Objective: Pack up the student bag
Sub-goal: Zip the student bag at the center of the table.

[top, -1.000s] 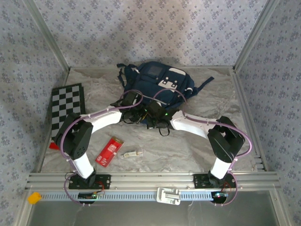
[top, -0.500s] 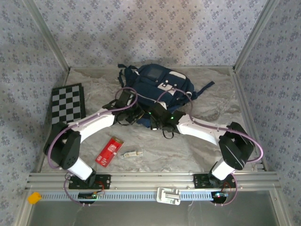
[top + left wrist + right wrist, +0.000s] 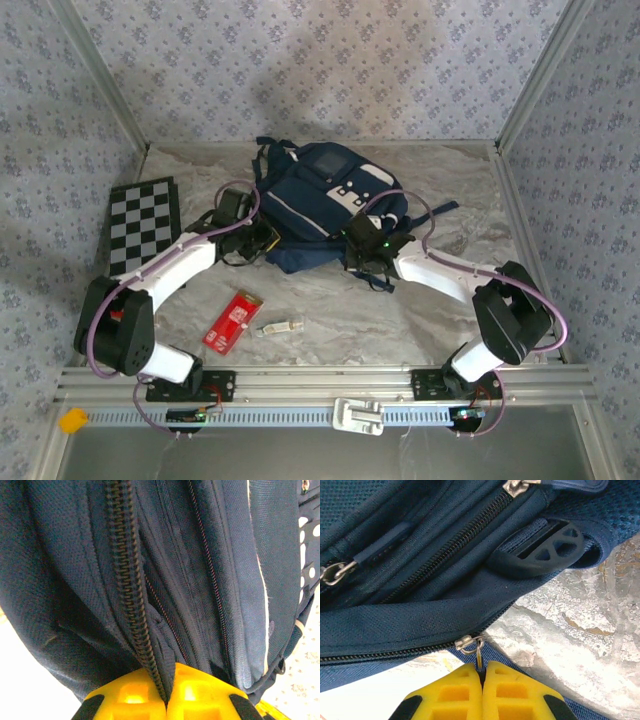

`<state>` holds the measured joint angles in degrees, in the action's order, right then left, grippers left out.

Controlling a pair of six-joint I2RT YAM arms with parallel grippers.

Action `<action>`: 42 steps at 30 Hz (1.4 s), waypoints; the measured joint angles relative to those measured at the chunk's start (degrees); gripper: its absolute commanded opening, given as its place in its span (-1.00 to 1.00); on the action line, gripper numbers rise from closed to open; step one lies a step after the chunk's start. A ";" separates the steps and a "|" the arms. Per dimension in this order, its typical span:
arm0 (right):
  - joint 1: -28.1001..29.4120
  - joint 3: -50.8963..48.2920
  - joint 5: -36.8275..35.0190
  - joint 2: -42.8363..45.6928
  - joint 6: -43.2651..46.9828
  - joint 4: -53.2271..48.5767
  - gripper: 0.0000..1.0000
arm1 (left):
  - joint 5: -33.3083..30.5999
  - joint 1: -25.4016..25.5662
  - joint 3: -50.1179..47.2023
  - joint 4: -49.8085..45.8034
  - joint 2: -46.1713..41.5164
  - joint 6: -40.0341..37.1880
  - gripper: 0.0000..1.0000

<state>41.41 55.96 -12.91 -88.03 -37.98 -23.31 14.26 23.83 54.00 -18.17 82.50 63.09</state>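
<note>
The student bag (image 3: pixel 318 195), a navy backpack with a white patch, lies at the back middle of the table. My left gripper (image 3: pixel 260 241) is at its near-left edge. In the left wrist view that gripper (image 3: pixel 167 682) is shut on a fold of the bag's fabric (image 3: pixel 165 645) right beside a zipper track (image 3: pixel 127 580). At the bag's near-right side is my right gripper (image 3: pixel 364 243). The right wrist view has that gripper (image 3: pixel 482 672) shut on a metal zipper pull (image 3: pixel 478 655) hanging from the slider (image 3: pixel 465 643).
A checkered board (image 3: pixel 144 222) lies at the left edge. A red packet (image 3: pixel 232 321) and a small pale object (image 3: pixel 280 326) sit on the marble-pattern table (image 3: pixel 440 320) in front of the bag. A bag strap (image 3: pixel 436 213) trails to the right. Patterned walls enclose the table.
Both grippers have moved apart, the left one leftward and the right one rightward. The bag's near edge has spread out between them, and the bag has turned and shifted.
</note>
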 measured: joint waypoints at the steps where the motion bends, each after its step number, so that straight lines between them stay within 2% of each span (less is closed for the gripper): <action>1: 0.28 0.02 -0.24 0.00 0.22 -0.11 -1.00 | 0.17 -0.11 -0.02 0.00 0.00 -0.22 -1.00; 5: -0.33 0.17 0.74 -0.07 0.98 -0.39 -1.00 | 1.25 -1.05 -0.02 -0.11 0.00 -1.46 -1.00; 11: -8.15 0.00 4.81 -3.41 2.97 2.80 -1.00 | 2.62 -3.98 0.09 -1.22 0.00 -4.87 -1.00; 16: -7.06 0.35 5.95 -3.78 4.33 3.21 -1.00 | 3.06 -5.25 0.50 -1.95 0.11 -7.82 -1.00; 18: -5.31 0.59 5.40 -3.67 4.42 2.60 -0.84 | 3.08 -6.01 0.87 -2.49 0.22 -9.20 -0.67; 20: -3.48 0.57 5.25 -3.02 4.39 1.75 -0.55 | 3.10 -6.62 1.03 -2.64 0.20 -10.27 -0.37; 24: -1.77 0.04 5.46 1.31 3.17 -1.07 -0.24 | 2.86 -6.69 1.01 -2.23 -1.75 -11.30 -0.26; 27: -2.03 1.01 5.49 4.07 1.60 -3.61 -0.11 | 1.57 -4.46 1.01 -1.55 -5.49 -11.34 -0.21; 31: -4.46 3.61 6.97 4.33 -0.66 -4.81 -0.10 | 0.35 0.83 1.22 0.42 -6.62 -10.25 -0.21; 36: -9.97 7.56 10.29 0.74 -2.23 -4.31 -0.07 | -0.87 7.37 1.25 3.82 -1.88 -7.06 -0.25; 42: -11.41 16.00 14.75 -7.26 -1.84 -3.85 0.00 | -2.82 14.53 1.31 5.40 4.00 -4.68 -0.30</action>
<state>30.00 71.96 1.85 -95.29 -39.81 -27.16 11.44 38.37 55.31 -12.78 86.50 58.41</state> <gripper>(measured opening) 0.489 0.350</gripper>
